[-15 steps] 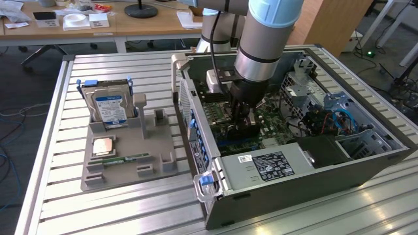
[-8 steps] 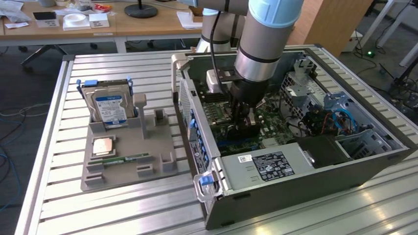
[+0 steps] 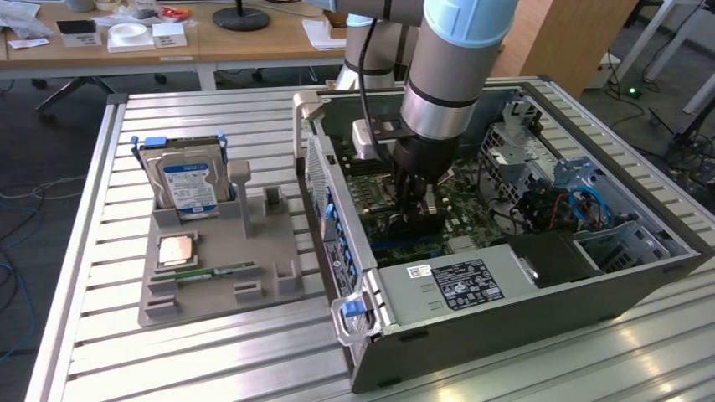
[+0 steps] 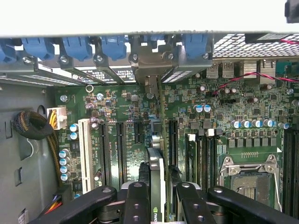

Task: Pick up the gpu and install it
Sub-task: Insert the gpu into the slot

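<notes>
Black two-fingered gripper (image 4: 159, 198) lowered into the open grey tower computer case (image 3: 537, 318) on the slatted aluminium table (image 3: 223, 360), jaws closed on the thin flat black gpu (image 4: 157, 172). Card held on edge over the green motherboard (image 4: 233, 116), silver bracket end toward the rear slot openings with blue latches (image 4: 114, 46). Silver hard drive with blue-white label (image 3: 187, 186) upright in the grey holder tray (image 3: 213, 293) beside the case.

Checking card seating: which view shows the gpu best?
Wrist view: the gpu stands edge-on between the tool fingers, above the motherboard slots. In the exterior view it's a small dark shape under the tool inside the case.
</notes>
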Controlling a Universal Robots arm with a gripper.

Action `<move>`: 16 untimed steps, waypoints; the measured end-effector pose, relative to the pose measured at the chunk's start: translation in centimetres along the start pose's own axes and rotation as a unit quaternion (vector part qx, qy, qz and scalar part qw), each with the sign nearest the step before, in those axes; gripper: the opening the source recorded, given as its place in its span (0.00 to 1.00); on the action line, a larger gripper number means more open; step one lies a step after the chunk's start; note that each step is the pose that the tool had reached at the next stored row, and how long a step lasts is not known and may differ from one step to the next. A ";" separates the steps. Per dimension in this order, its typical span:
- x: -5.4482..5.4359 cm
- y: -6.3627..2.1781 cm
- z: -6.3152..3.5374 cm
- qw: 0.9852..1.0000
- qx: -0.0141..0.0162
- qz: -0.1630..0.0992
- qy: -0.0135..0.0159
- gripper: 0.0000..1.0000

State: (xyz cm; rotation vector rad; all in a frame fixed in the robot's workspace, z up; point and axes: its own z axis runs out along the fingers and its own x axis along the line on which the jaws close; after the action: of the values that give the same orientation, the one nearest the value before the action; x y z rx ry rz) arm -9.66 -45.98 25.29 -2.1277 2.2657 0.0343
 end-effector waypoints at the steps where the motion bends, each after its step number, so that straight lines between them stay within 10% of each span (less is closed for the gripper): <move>1: 0.0 0.00 0.00 1.000 0.000 0.000 0.000 0.27; 16: 0.2 0.03 0.32 1.000 0.000 0.000 0.000 0.27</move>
State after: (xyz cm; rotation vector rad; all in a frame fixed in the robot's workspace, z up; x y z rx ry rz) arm -9.70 -46.16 24.96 -2.1270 2.2657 0.0332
